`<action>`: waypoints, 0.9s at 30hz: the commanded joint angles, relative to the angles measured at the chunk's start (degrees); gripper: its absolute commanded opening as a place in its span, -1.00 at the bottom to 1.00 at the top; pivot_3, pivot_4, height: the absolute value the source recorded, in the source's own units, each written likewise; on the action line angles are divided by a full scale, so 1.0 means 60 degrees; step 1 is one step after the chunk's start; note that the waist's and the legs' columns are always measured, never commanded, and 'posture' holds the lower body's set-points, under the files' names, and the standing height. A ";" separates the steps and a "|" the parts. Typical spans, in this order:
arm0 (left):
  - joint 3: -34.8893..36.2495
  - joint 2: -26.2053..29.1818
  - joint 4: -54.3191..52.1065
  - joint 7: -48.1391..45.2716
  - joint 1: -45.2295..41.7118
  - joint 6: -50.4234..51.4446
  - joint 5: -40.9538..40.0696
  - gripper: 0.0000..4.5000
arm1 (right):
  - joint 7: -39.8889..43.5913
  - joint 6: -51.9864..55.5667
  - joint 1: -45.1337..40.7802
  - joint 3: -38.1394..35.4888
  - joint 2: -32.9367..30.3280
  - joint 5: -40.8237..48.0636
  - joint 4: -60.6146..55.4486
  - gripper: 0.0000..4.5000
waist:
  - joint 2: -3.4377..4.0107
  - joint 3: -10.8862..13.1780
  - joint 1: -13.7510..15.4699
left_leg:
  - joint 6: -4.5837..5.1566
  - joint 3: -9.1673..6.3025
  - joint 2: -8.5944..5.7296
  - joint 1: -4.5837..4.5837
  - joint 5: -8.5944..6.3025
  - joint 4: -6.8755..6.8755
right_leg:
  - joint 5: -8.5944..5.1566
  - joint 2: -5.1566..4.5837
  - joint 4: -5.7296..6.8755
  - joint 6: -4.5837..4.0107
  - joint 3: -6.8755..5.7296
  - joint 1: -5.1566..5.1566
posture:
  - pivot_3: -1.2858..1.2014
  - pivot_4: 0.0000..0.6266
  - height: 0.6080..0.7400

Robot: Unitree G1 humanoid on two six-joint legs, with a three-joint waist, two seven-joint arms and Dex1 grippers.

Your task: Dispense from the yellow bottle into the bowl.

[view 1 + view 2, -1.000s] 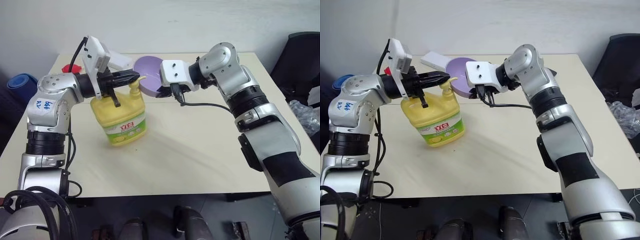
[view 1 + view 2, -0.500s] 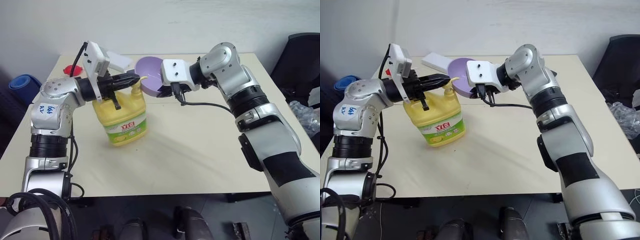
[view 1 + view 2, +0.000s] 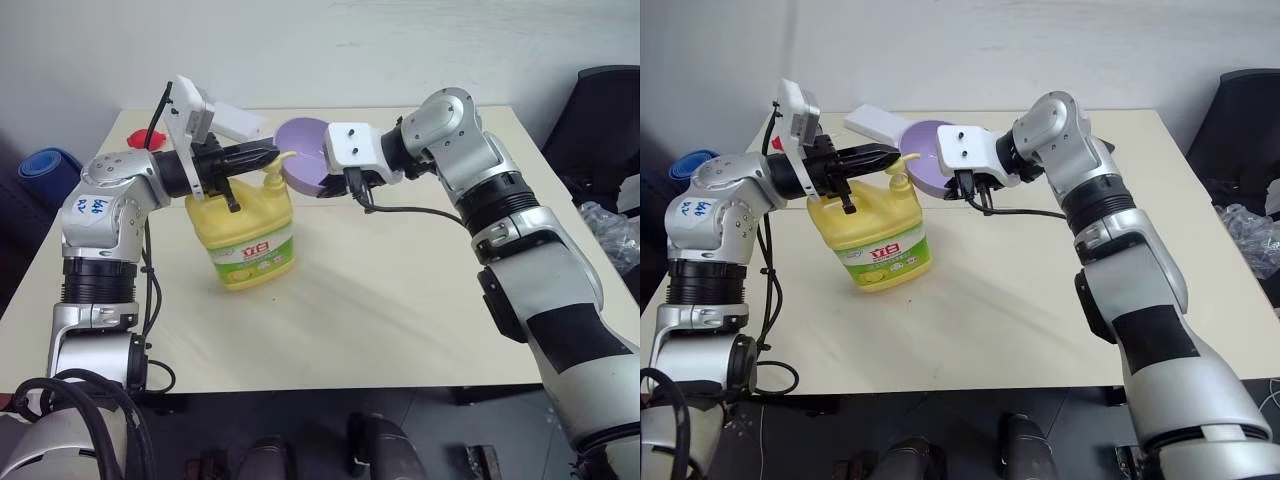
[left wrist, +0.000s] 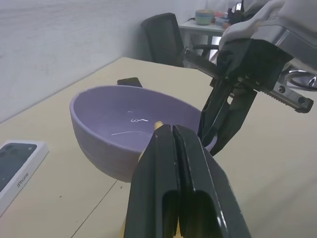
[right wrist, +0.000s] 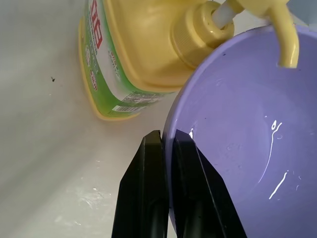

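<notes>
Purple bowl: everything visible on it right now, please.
The bowl is small, round, smooth lavender plastic, held tilted off the table beside the yellow bottle. The right gripper is shut on its rim, one finger inside, one outside. The pump spout reaches over its rim. Inside are a few thin pale streaks and small droplets; no pooled liquid is visible.

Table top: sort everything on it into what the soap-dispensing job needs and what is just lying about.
Part of the job:
- yellow bottle, pump spout over the bowl
- bowl, lavender, held tilted by its rim
- left gripper, shut fingers on the pump head
- right gripper, shut on the bowl rim

Just lying about:
- white phone box
- red item near the far left corner
- dark flat object behind the bowl
</notes>
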 commanded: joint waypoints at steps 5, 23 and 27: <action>-0.0624 -0.0033 0.0413 0.0107 0.0341 0.0607 0.0483 -0.99 | -0.0018 -0.0219 -0.0390 -0.0086 0.0188 -0.0155 0.0287 -1.00 | 0.0000 0.0000 0.0002 | 0.0000 -0.0002 0.0000 -0.0001 0.0000 0.0000 | 0.0000 -0.0001 0.0000 0.0000 0.0000 0.0000 | 0.03 -0.52 1.00; -0.1318 -0.0155 0.0224 0.0151 0.1616 0.1444 0.0728 -0.99 | -0.0276 -0.0422 -0.0758 -0.0244 0.0310 -0.0171 0.0670 -1.00 | 0.0018 -0.0107 0.0017 | 0.0000 -0.0032 -0.0002 0.0053 0.0000 -0.0001 | -0.0001 -0.0013 -0.0012 -0.0001 -0.0003 0.0071 | 0.03 -0.52 1.00; -0.1317 -0.0167 0.0347 0.0158 0.1779 0.1535 0.0706 -0.99 | -0.0275 -0.0416 -0.0775 -0.0285 0.0305 -0.0136 0.0656 -1.00 | 0.0027 -0.0128 0.0017 | -0.0003 -0.0037 0.0000 0.0164 -0.0002 -0.0051 | -0.0004 -0.0053 -0.0043 -0.0005 -0.0004 0.0180 | 0.03 -0.52 1.00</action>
